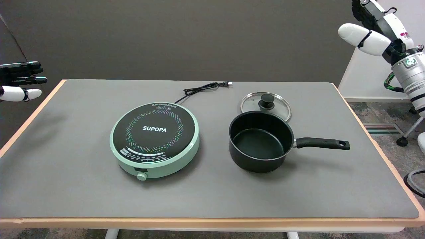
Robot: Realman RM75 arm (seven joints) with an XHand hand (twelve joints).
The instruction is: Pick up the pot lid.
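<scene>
A glass pot lid (280, 105) with a metal rim and a black knob (266, 100) lies flat on the grey table mat, just behind the black pot (260, 141). The pot's rim hides the lid's near edge. The pot is empty, and its black handle (322, 143) points right. My right hand (367, 31) hangs high in the air at the upper right, beyond the table's right edge and far from the lid. It holds nothing; its white thumb sticks out to the left, apart from the black fingers, which the picture's top edge partly cuts off.
A mint-green induction cooker (155, 139) stands left of the pot, and its black cable (206, 88) trails to the table's back. The idle left hand (20, 81) hovers at the upper left. A white wall (365, 79) and chair wheels (402, 141) stand to the right.
</scene>
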